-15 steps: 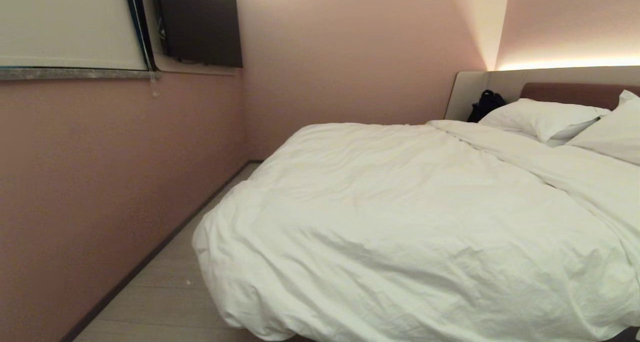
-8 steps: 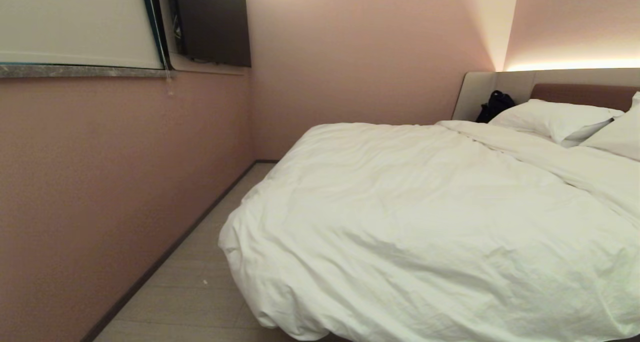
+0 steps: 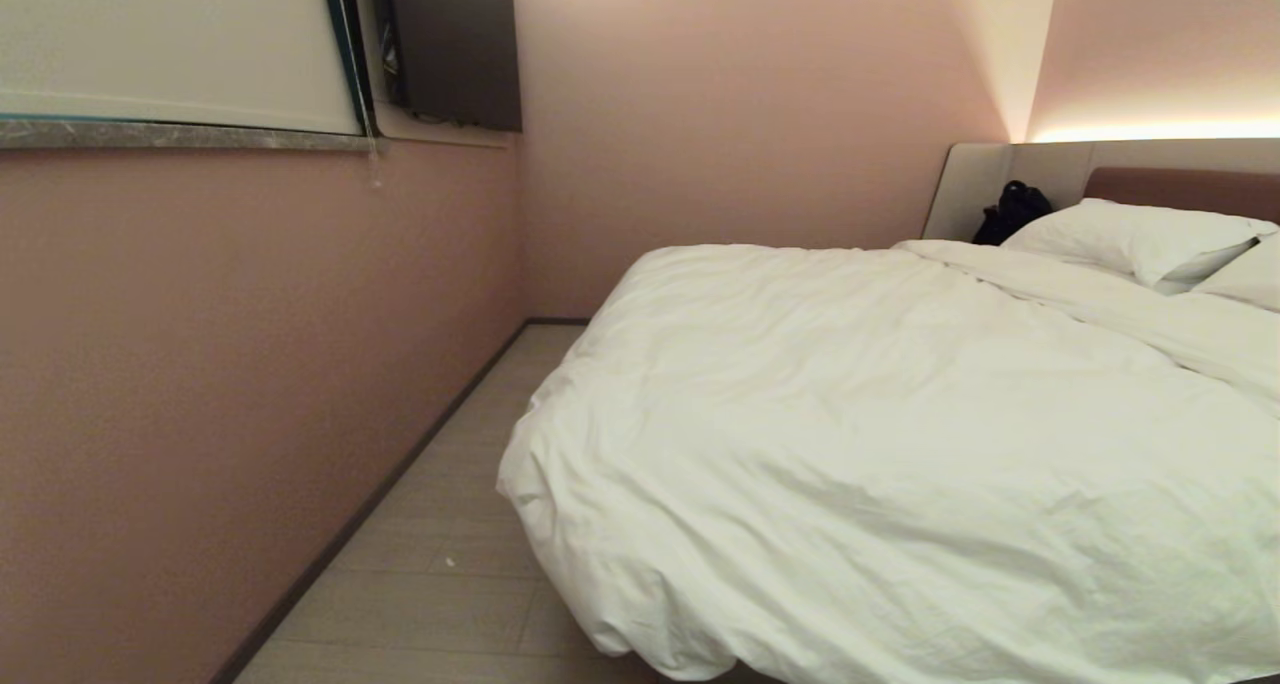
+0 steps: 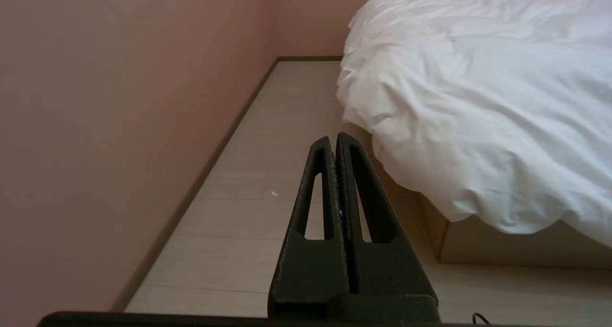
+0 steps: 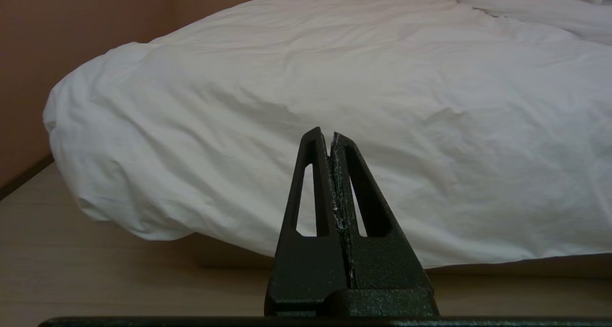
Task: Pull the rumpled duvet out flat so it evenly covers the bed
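1. Duvet (image 3: 900, 444) lies bunched over the bed (image 4: 478, 248), its corner overhanging toward the floor.
2. Left hand (image 4: 334, 138) and right hand (image 5: 330, 135): closed, empty, short of the duvet.
3. Best approach: open first, grasp the edge, pull evenly.

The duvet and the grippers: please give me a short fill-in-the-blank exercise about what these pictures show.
1. The duvet hanging over the corner of the bed is ____ in colour.
2. The fingers of the left gripper are ____, holding nothing.
3. The right gripper points toward the ____.
4. A black bag sits beside the ____ at the headboard.

Missing words: white; shut; duvet; pillow
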{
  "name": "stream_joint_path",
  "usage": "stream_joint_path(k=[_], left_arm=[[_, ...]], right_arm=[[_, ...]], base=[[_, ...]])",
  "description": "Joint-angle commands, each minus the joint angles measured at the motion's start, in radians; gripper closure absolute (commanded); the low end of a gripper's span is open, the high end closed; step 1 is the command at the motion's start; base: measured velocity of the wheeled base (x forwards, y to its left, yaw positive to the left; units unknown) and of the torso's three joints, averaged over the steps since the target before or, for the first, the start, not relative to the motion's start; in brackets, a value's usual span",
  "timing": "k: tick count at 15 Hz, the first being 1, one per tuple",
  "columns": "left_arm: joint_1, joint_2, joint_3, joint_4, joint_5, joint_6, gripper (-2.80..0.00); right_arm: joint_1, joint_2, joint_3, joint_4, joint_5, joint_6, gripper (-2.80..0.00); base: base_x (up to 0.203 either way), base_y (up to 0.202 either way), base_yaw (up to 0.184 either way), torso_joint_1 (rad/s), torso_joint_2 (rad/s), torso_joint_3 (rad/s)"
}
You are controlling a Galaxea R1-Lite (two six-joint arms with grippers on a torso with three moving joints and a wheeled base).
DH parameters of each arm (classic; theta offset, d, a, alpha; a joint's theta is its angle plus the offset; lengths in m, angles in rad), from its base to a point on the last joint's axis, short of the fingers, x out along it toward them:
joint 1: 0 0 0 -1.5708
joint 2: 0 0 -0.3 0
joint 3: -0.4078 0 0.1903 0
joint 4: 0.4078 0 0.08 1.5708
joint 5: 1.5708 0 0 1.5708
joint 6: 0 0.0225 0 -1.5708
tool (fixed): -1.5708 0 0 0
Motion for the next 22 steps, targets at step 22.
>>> stream_joint_path(k=[22], left_arm=[[0.000,0.000,0.000,0.000,0.000,0.006,0.00]], right_arm=[[0.000,0.000,0.000,0.001,0.000,0.000,0.00]], base=[[0.000,0.197,0.000,0.002,0.00,0.001]])
